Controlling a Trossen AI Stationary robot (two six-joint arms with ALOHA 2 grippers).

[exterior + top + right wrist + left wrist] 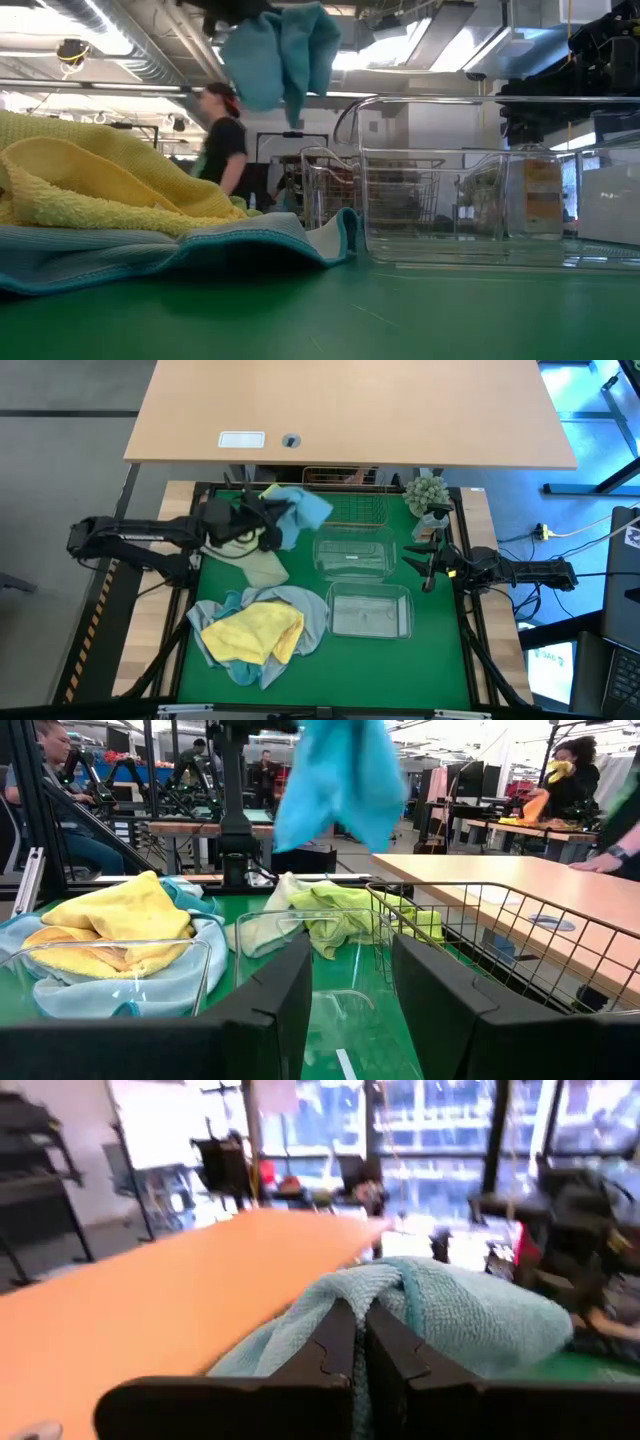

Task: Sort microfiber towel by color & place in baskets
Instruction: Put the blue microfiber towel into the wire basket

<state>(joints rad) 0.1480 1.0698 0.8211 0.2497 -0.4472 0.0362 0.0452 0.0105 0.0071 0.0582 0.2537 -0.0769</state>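
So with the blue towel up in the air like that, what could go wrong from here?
The left gripper pinches only a fold of the blue towel, which hangs loosely; it could slip free or snag the wire basket rim on the way in. It also hangs above the light green towel, not a basket, so a slip lands it back on the mat. The right gripper waits open beside the clear tubs, where a wide swing might crowd it.

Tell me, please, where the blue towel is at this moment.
The blue towel hangs in the air, held by the left gripper, at the table's far left, just beside the wire basket and above the light green towel.
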